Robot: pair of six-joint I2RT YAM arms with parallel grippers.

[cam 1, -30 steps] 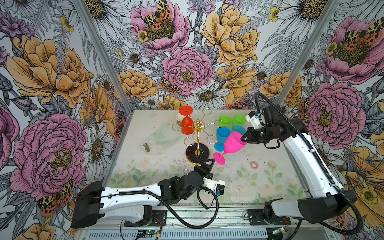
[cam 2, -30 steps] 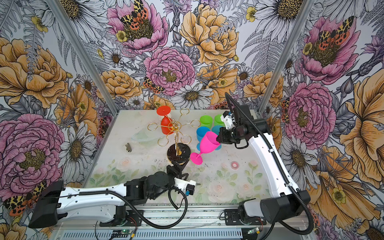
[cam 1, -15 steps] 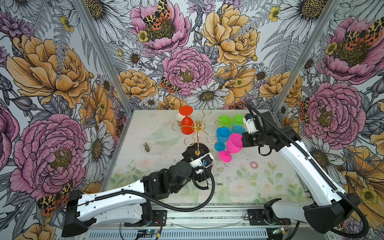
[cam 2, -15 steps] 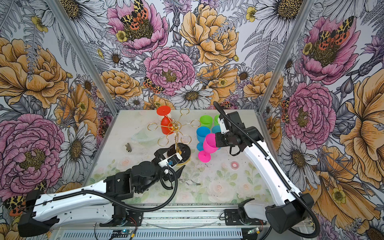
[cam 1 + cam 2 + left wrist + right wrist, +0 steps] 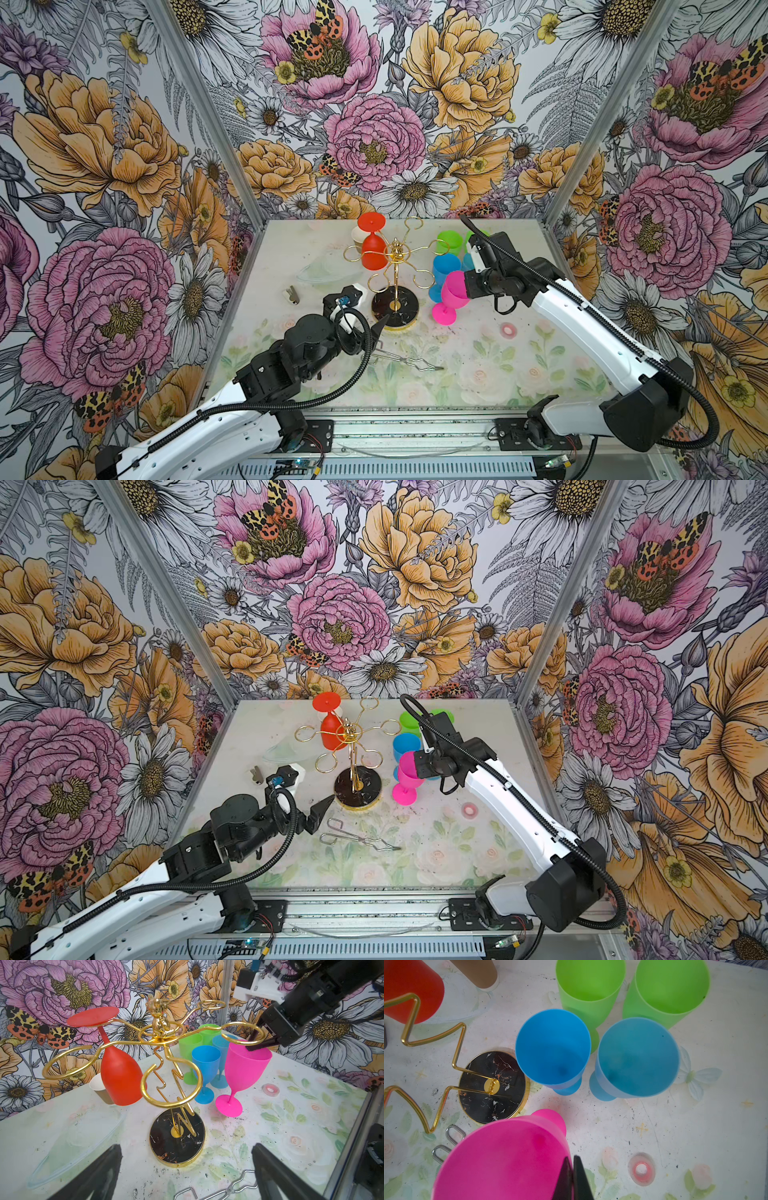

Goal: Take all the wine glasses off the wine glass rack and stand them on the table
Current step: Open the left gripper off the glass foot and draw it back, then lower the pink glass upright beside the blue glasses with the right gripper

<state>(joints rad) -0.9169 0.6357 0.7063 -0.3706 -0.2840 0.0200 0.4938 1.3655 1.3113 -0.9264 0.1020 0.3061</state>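
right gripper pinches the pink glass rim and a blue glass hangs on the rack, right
No: the red glass hangs on the rack, not a blue one, as the left wrist view shows. The right gripper does pinch the pink glass rim.

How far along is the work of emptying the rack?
Done: blue glasses and green glasses stand on the table. In hand: the right gripper pinches the pink glass rim, clear of the rack. Left: the red glass hangs on it; the left gripper is open.

We see white shells and black joints on the left arm (image 5: pixel 216 424) and the right arm (image 5: pixel 582 328). A black ribbed cable (image 5: pixel 357 374) loops along each. The jaws are black and pointed; a white mount (image 5: pixel 355 289) sits at each wrist.
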